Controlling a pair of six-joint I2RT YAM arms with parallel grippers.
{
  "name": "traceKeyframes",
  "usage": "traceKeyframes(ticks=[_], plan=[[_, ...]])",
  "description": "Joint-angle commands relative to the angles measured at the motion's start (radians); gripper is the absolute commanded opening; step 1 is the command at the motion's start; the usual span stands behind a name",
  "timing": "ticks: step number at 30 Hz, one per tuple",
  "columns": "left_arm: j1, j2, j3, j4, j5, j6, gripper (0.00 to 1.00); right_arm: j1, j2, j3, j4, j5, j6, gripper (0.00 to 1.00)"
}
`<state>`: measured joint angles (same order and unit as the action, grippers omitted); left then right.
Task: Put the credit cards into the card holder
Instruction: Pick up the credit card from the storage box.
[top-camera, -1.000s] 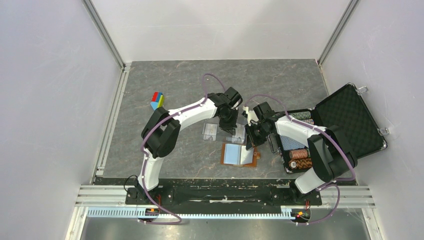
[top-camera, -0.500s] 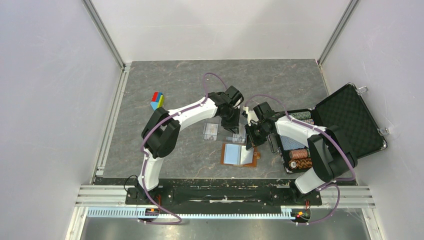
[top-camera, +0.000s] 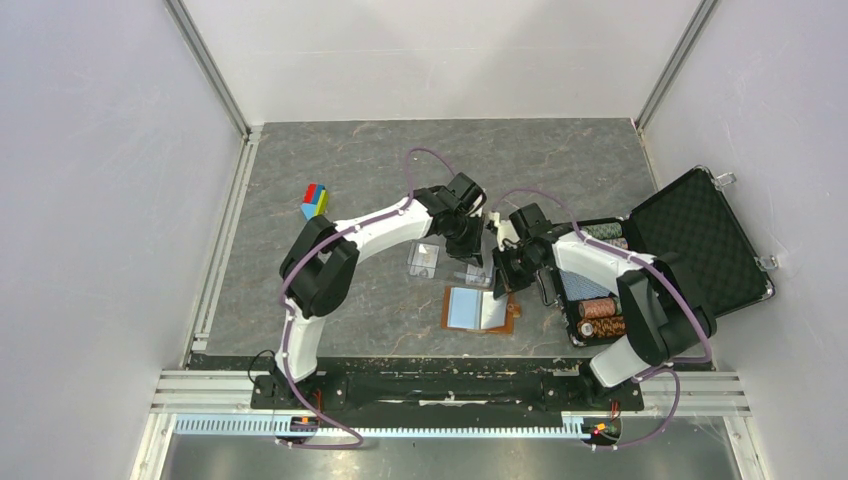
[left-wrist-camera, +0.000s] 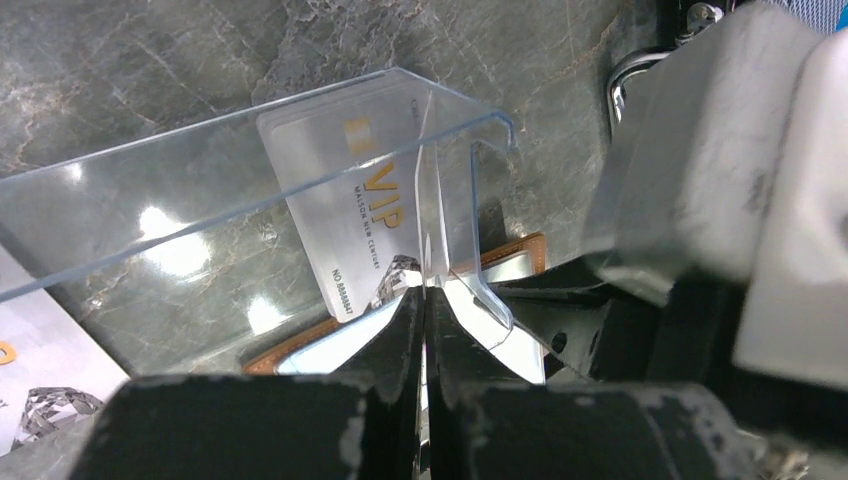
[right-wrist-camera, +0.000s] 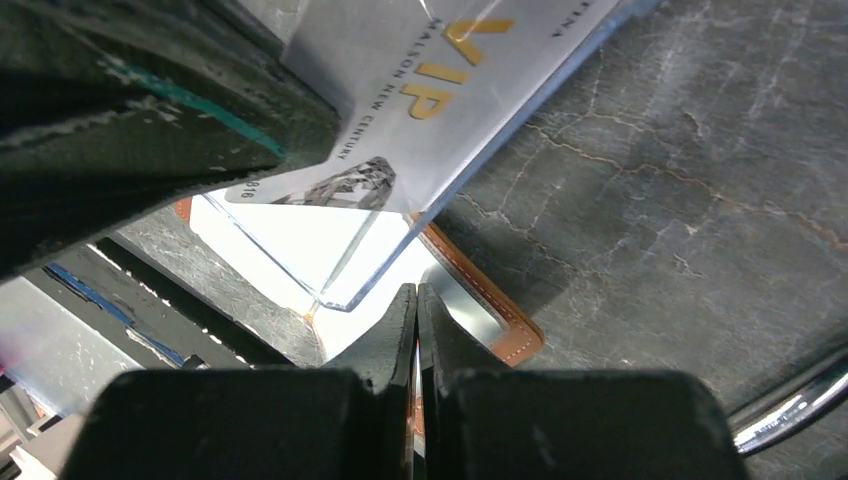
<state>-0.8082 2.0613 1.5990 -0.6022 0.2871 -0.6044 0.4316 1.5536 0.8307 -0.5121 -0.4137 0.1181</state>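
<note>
My left gripper (left-wrist-camera: 425, 295) is shut on the thin wall of a clear plastic tray (left-wrist-camera: 200, 190) and holds it tilted above the table. A whitish VIP credit card (left-wrist-camera: 350, 210) lies in that tray; it also shows in the right wrist view (right-wrist-camera: 430, 90). The brown card holder (top-camera: 446, 312) lies open below, with its pale blue and white sleeves showing. Its brown edge shows in the right wrist view (right-wrist-camera: 500, 325). My right gripper (right-wrist-camera: 415, 290) is shut just above the card holder, right beside the tray's lower corner. In the top view my left gripper (top-camera: 472, 255) and right gripper (top-camera: 498, 280) nearly touch.
Another pale card (top-camera: 424, 260) lies in the clear tray left of my left gripper. A big black foam-lined case (top-camera: 700, 240) stands open at the right, with stacks of chips (top-camera: 598, 315). Small coloured blocks (top-camera: 316, 200) sit at the far left.
My left gripper has shifted slightly right with the clear tray, closer to my right gripper. My right gripper has barely moved.
</note>
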Motion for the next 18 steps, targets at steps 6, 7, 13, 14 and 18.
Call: traceKeyframes(ticks=[6,7,13,14,18], plan=[[0.02,-0.238,-0.151,0.126,-0.065,-0.034,0.02,-0.053,-0.117,-0.02,0.078,-0.11,0.047,0.0],[0.024,-0.264,-0.174,0.143,-0.065,-0.039,0.02,-0.061,-0.126,-0.026,0.094,-0.129,0.058,0.0],[0.062,-0.391,-0.321,0.282,0.012,-0.108,0.02,-0.101,-0.155,-0.086,0.199,-0.277,0.138,0.04],[0.07,-0.409,-0.348,0.315,0.032,-0.122,0.02,-0.108,-0.16,-0.099,0.215,-0.298,0.148,0.04],[0.089,-0.46,-0.435,0.436,0.142,-0.16,0.02,-0.149,-0.197,-0.157,0.33,-0.385,0.218,0.21]])
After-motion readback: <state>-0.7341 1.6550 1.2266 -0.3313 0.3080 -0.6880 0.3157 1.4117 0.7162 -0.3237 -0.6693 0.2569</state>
